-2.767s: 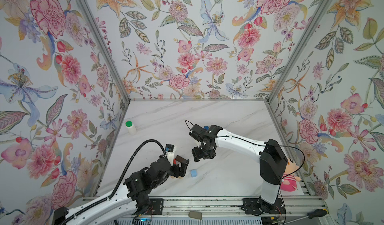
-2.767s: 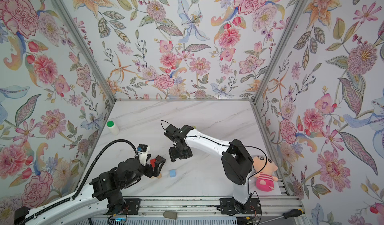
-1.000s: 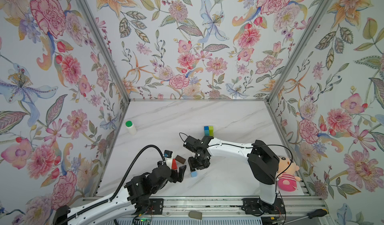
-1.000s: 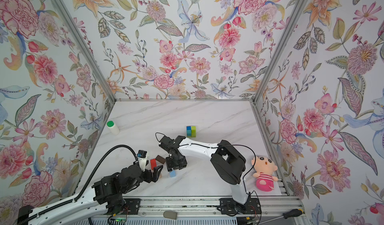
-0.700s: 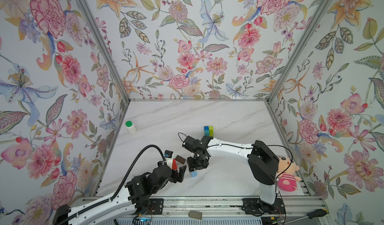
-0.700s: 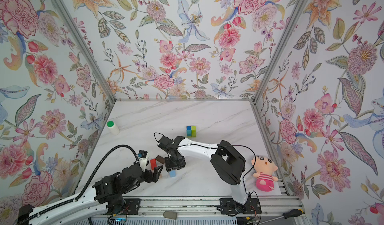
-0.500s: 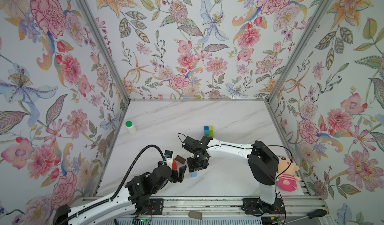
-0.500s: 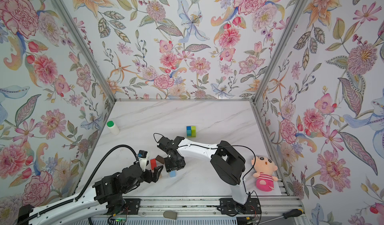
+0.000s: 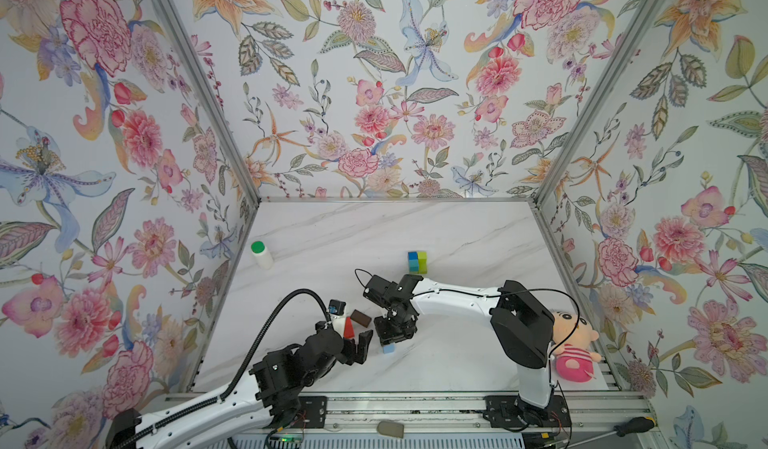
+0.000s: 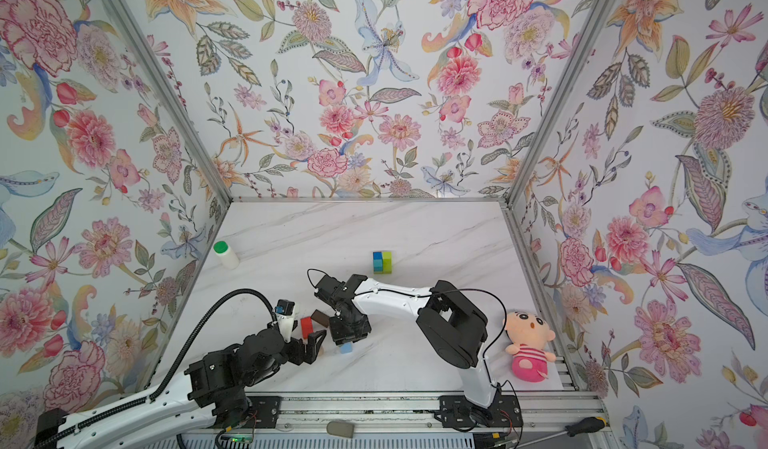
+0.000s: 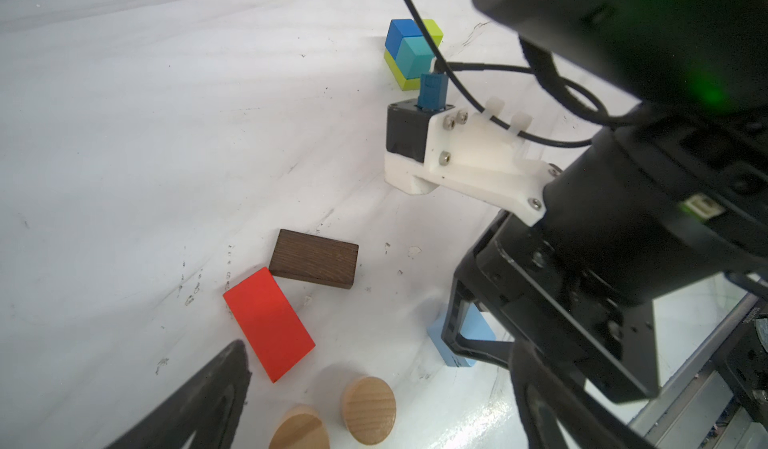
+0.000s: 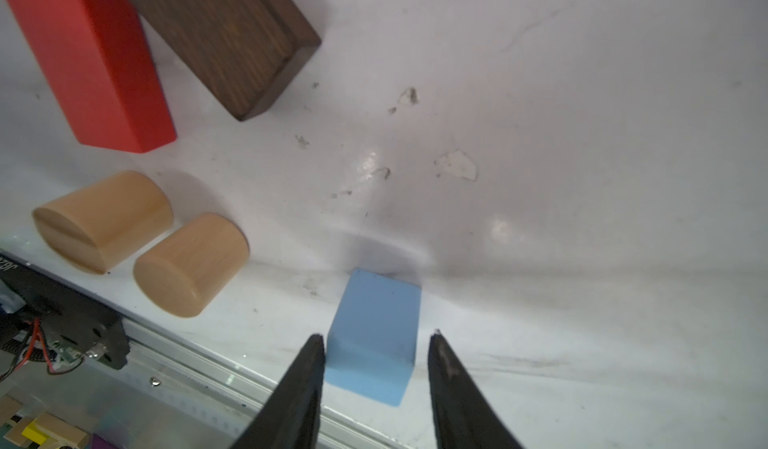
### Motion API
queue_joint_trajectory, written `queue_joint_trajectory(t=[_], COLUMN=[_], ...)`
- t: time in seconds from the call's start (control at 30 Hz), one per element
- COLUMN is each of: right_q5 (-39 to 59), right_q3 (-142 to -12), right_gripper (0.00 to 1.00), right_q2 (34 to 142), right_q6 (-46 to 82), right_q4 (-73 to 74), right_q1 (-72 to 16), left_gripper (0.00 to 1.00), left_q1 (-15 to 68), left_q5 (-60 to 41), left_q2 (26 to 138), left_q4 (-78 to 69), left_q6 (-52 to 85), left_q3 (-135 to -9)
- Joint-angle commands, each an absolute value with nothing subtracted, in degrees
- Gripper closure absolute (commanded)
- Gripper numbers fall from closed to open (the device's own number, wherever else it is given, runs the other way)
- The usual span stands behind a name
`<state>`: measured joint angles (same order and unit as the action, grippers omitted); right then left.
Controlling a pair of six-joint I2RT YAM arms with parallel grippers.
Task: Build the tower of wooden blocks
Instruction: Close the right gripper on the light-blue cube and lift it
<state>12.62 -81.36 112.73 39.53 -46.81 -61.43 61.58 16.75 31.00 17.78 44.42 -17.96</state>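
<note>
Scuffed white marble counter (image 9: 457, 235), floral wallpaper (image 9: 374, 94) on three walls. Seven o'clock: left tool (image 9: 358, 346), jaws spread wide. Centre: right tool (image 12: 374, 335) straddling pale blue block (image 12: 376, 314), slight gap one side.

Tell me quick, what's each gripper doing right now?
Left gripper: open, empty.
Right gripper: open, straddling the light-blue cube, not gripping it yet.

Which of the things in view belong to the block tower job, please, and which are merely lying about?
Job: light-blue cube; red oblong; dark-brown oblong; two tan rounded pieces; stacked blue, teal and lime-green cubes.
Lying about: green-capped white bottle; pink plush doll; screwdriver.
</note>
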Motion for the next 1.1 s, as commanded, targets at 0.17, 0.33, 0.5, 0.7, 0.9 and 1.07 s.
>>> queue_joint_trajectory(t=[0.17, 0.33, 0.5, 0.7, 0.9, 1.07], right_q5=[11.69, 11.75, 11.39, 11.97, 12.45, 11.83], right_q3=[-79.5, -79.1, -79.0, -79.37, -79.43, -79.39], right_gripper=[0.61, 0.65, 0.69, 0.7, 0.7, 0.7], right_q2=[113.2, 112.86, 112.02, 110.2, 107.82, 105.96], right_q6=[39.89, 40.07, 40.25, 39.82, 38.44, 35.82], right_q4=[-47.07, -47.18, -47.15, -47.25, -47.39, -48.39], right_q1=[-61.59, -61.52, -61.24, -59.13, -55.23, -50.1], left_gripper=[0.01, 0.01, 0.01, 0.01, 0.01, 0.01], left_q1=[62.26, 62.31, 62.31, 62.36, 62.22, 61.44], left_q5=[16.83, 16.79, 16.87, 17.47, 18.78, 18.71], left_q2=[31.04, 31.23, 31.55, 32.6, 34.16, 36.65], left_q4=[16.95, 16.7, 16.3, 15.34, 13.53, 11.08], left_q6=[44.91, 44.91, 44.45, 43.38, 41.52, 39.68], left_q3=[-16.87, -16.79, -17.04, -17.64, -18.79, -19.94])
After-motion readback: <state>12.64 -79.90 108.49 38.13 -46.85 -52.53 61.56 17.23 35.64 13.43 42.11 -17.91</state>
